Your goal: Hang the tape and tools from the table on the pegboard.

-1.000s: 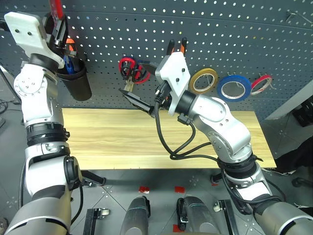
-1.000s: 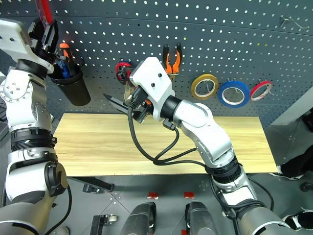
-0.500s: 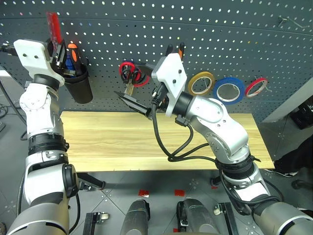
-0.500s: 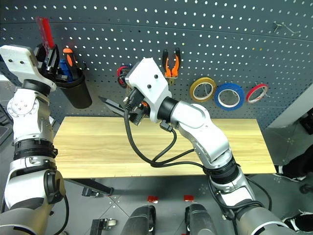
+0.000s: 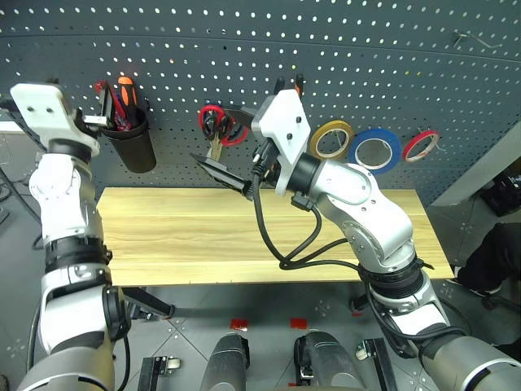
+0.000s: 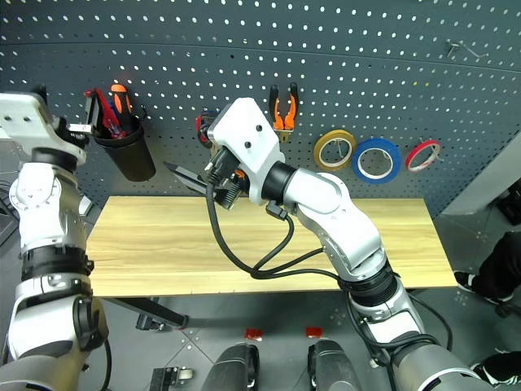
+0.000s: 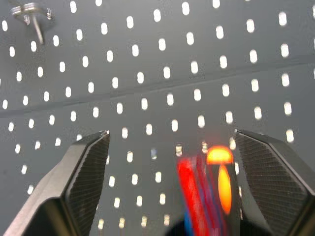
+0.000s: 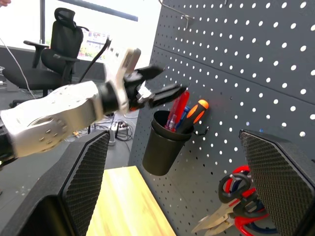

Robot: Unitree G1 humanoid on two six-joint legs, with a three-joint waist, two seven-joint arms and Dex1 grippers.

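Note:
My left gripper [image 5: 104,104] is open at the mouth of the black cup [image 5: 135,145] on the pegboard [image 5: 244,41]. The red-handled screwdriver [image 8: 178,108] stands in that cup between the spread fingers, beside an orange handle [image 8: 196,109] and a blue one. My right gripper [image 5: 218,169] hangs open and empty above the table [image 5: 171,236], level with the board's lower rows. The blue tape [image 5: 376,150] hangs on a hook at the right. The orange-and-black pliers [image 6: 283,109] hang higher up, half hidden behind my right wrist.
A yellow roll [image 5: 334,137] and a thin red roll [image 5: 421,145] hang on either side of the blue tape. Red-handled scissors [image 5: 218,122] hang left of my right wrist. A bare hook [image 5: 466,37] sticks out at the top right. An office chair [image 8: 64,46] stands beyond the table's left end.
My left gripper came down with the red screwdriver, lowered it into the black cup and opened. The right arm held still. The camera view shifted slightly.

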